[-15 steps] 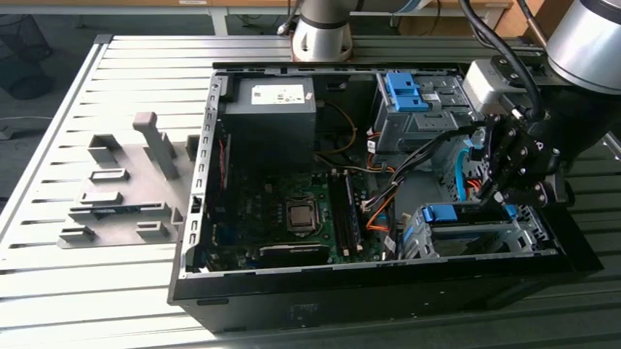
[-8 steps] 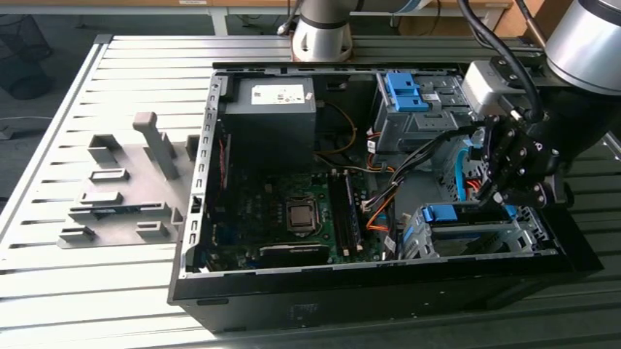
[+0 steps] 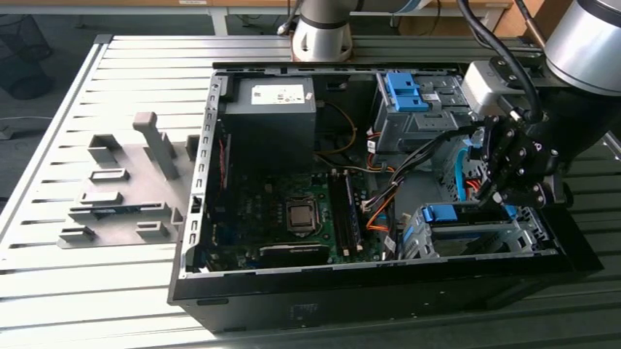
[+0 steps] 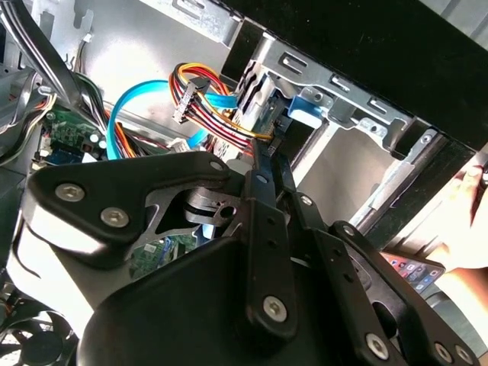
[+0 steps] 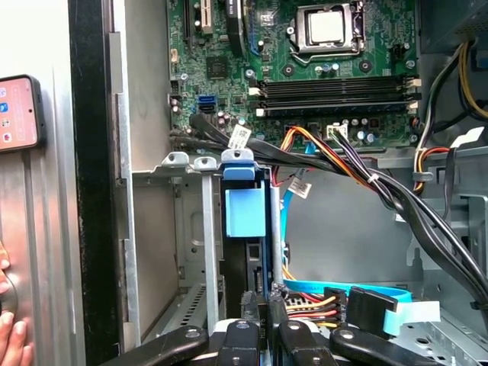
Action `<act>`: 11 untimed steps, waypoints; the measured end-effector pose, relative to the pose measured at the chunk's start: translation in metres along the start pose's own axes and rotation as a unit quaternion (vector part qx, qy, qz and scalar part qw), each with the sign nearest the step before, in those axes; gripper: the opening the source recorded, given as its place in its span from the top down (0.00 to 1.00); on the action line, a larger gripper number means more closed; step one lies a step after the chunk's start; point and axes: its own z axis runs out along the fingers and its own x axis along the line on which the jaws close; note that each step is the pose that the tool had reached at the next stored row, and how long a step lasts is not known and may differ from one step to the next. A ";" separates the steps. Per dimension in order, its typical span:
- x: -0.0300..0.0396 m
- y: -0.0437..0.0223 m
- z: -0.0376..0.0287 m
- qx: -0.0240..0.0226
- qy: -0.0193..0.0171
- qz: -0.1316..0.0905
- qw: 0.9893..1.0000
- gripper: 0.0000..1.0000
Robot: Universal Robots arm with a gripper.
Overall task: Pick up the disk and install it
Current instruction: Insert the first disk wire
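The disk (image 5: 248, 229) stands on edge inside the grey drive cage (image 5: 179, 221) at the corner of the open computer case (image 3: 369, 280), with its blue carrier frame facing the first wrist view. The claw (image 5: 263, 301) is pressed together on the disk's near edge. I judge it is partly seated; pushing straight along the cage rails, clear of the coloured cables (image 5: 335, 164), should avoid jamming.
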 end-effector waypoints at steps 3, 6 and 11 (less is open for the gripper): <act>0.0000 -0.0002 0.0001 0.000 -0.002 0.000 1.000 0.84; 0.0000 -0.0002 0.0005 0.000 -0.002 0.000 1.000 0.84; 0.0000 -0.0002 0.0019 0.000 -0.002 0.000 1.000 0.84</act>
